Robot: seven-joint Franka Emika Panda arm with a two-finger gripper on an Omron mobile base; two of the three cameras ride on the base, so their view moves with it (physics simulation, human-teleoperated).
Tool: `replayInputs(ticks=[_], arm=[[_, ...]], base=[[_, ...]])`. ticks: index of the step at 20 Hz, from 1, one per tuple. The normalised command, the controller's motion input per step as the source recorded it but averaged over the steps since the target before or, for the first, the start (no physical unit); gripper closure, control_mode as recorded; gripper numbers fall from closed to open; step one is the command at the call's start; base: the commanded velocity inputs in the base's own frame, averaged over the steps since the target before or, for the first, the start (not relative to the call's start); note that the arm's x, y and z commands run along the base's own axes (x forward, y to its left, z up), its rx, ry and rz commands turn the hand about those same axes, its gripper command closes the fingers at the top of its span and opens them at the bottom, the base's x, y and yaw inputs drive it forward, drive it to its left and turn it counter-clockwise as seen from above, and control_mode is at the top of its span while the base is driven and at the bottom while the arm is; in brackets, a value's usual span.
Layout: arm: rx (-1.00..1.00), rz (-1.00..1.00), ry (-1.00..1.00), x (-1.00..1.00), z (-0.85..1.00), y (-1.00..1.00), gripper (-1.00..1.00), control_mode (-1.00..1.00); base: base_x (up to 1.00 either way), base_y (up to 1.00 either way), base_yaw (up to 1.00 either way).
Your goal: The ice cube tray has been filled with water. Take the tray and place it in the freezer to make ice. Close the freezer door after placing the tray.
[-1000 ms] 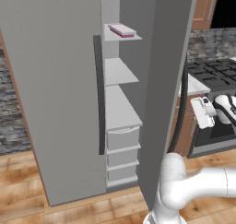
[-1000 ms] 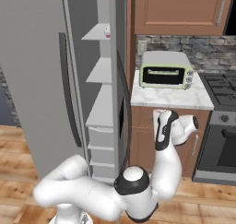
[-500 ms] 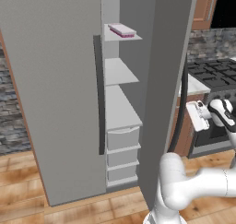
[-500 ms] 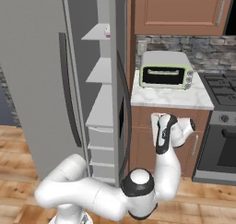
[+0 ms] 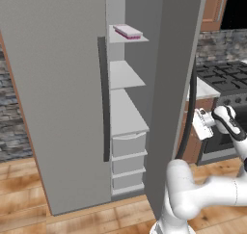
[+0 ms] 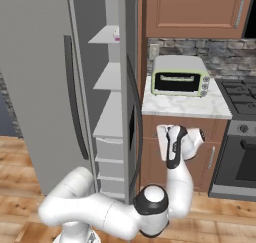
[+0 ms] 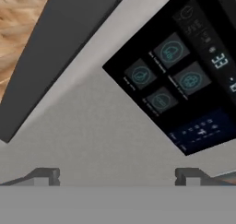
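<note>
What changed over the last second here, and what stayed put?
The gripper, fingers open and empty, has drifted slightly lower and closer to the base, beside the dispenser door. The ice cube tray stays on the freezer's top shelf, and the freezer door stays open.

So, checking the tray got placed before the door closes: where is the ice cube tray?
In the left base view the ice cube tray lies on the freezer's top shelf, above the white drawers.
</note>
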Motion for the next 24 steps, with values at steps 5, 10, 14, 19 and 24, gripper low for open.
replayInputs(ticks=[5,10,14,19,24], arm=[[0.00,0.11,-0.01,0.00,-0.18,0.49,-1.00,-1.00],[0.00,0.13,-0.04,0.00,-0.22,0.48,-1.00,-1.00],[0.04,0.18,-0.04,0.00,-0.18,0.40,-1.00,-1.00],[0.09,0.21,-0.06,0.00,-0.12,0.44,-1.00,-1.00],[0.11,0.23,-0.15,0.00,-0.21,0.54,-1.00,-1.00]], base=[[0.00,0.00,0.00],[0.00,0.00,0.00],[0.00,0.00,0.00],[0.00,0.00,0.00],[0.00,0.00,0.00]])
